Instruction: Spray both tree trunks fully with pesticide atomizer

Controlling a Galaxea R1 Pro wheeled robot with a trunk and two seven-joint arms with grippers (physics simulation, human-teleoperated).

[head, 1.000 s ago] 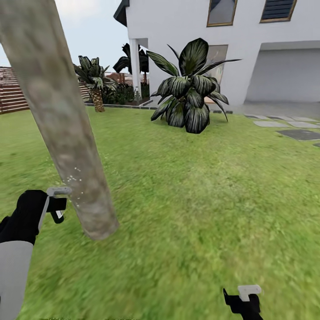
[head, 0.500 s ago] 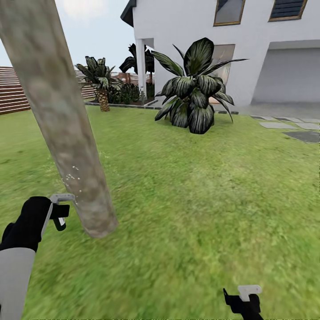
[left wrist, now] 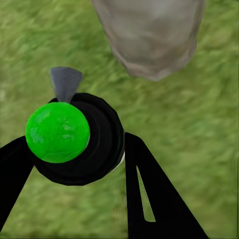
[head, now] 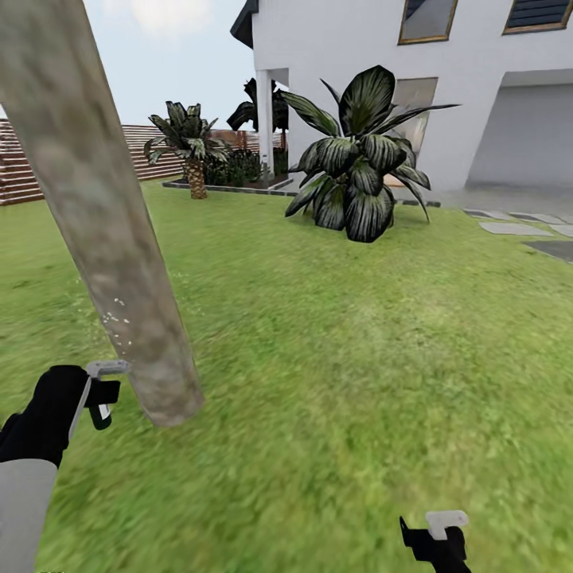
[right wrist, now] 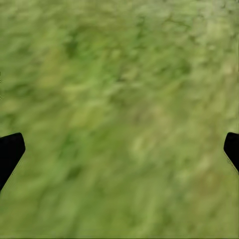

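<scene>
Left tool (left wrist: pixel 74 164) grips one atomizer (left wrist: pixel 74 137); one trunk (head: pixel 103 231) beside.

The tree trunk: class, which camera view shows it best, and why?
The head view: the tree trunk runs tall from the grass, white specks low on it. The left wrist view shows just its base beyond the atomizer. The right wrist view looks at grass.

White house (head: pixel 374 40) with windows (head: pixel 428 20) at rear. Broad-leaved plant (head: pixel 362 159) on grass (head: pixel 358 358). Small palm (head: pixel 189 143) before slat fence (head: pixel 24 171). Grey slabs (head: pixel 517 227) at right. Pale sky (head: pixel 167 56).
</scene>
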